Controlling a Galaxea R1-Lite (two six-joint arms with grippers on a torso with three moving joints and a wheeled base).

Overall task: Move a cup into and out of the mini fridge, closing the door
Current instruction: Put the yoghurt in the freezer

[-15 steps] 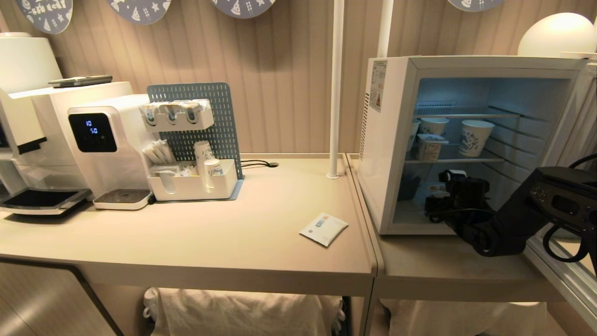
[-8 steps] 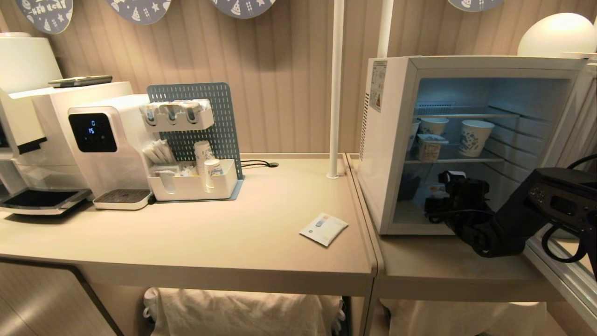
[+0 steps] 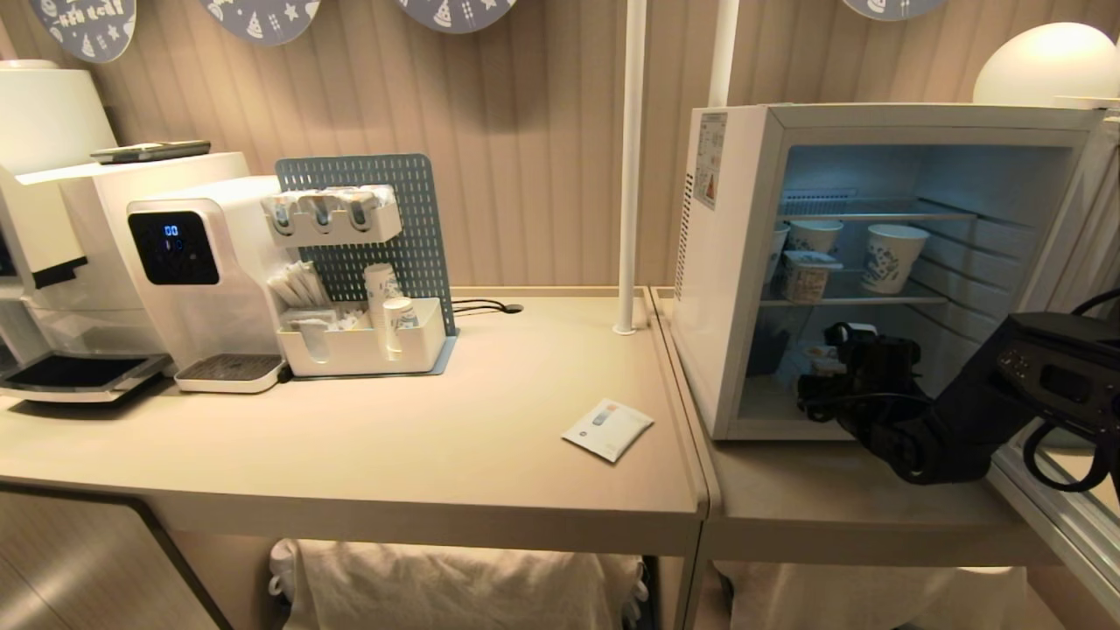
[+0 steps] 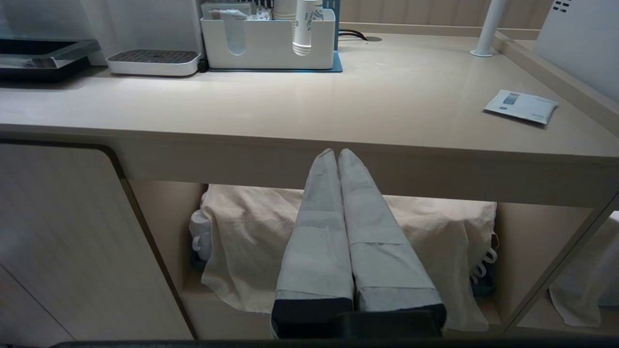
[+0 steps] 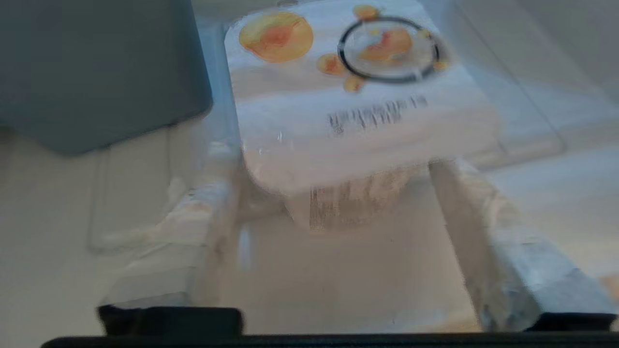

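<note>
The mini fridge [image 3: 726, 262] stands open on the right-hand table, its door [image 3: 1050, 503] swung out to the right. My right gripper [image 3: 827, 363] reaches into the bottom compartment. In the right wrist view the cup [image 5: 358, 96], small and white with a foil lid printed in yellow and orange, stands on the fridge floor. The right gripper [image 5: 333, 179] is open, one finger on each side of the cup and neither pressing it. My left gripper [image 4: 337, 152] is shut and empty, parked below the left table's front edge.
Taller patterned paper cups [image 3: 888, 254] stand on the fridge's middle wire shelf. A dark grey-blue container [image 5: 96, 72] sits beside the cup on the fridge floor. On the left table are a flat packet [image 3: 608, 429], a white organiser [image 3: 359, 341] and a water dispenser [image 3: 192, 271].
My right arm has stayed in the fridge's bottom compartment and barely shifted. The digits on the dispenser's display have changed.
</note>
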